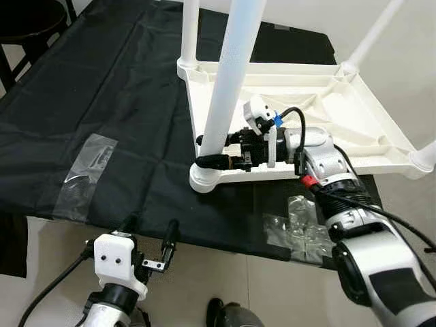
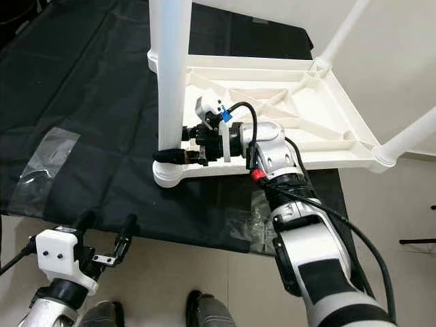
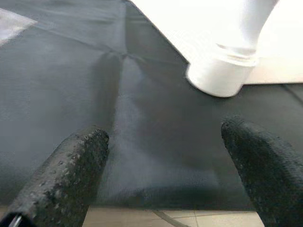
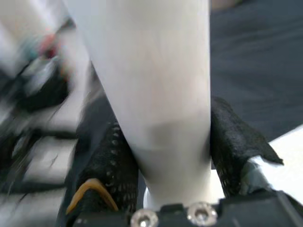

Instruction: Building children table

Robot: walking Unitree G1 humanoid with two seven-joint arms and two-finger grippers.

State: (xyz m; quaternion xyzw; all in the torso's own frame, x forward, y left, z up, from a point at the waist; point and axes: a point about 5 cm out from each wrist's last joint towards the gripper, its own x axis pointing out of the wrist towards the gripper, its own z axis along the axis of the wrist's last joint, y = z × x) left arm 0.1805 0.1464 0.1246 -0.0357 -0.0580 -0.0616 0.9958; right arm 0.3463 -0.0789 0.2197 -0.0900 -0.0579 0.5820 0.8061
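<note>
Jaws of right gripper [image 1: 208, 151] — clamping leg [image 1: 228, 82].

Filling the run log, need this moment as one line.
right gripper: shut on table leg near corner socket | left gripper: open, idle over black cloth | tabletop: upside down

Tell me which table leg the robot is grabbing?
Find the white upside-down table on the black sheet. The table leg at its nearest corner is the one. Only it has the right claw shut around its base.
</note>
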